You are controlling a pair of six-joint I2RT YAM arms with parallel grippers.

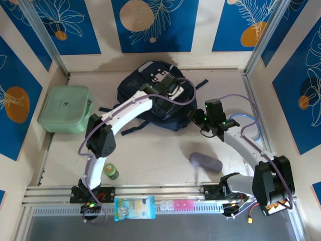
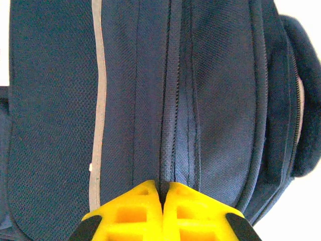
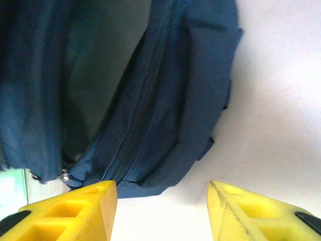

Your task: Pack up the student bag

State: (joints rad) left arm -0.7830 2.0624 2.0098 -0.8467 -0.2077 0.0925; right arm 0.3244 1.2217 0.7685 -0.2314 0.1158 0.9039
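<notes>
While the left gripper point(image 2: 163, 190) sat closed at the zip seam of the student bag point(image 1: 131, 93), the right gripper point(image 3: 161, 187) stood open beside its gaping dark mouth, contents unclear.

the student bag point(image 1: 133, 85) sits at the back, zip case point(image 1: 65, 109) to its left.
</notes>
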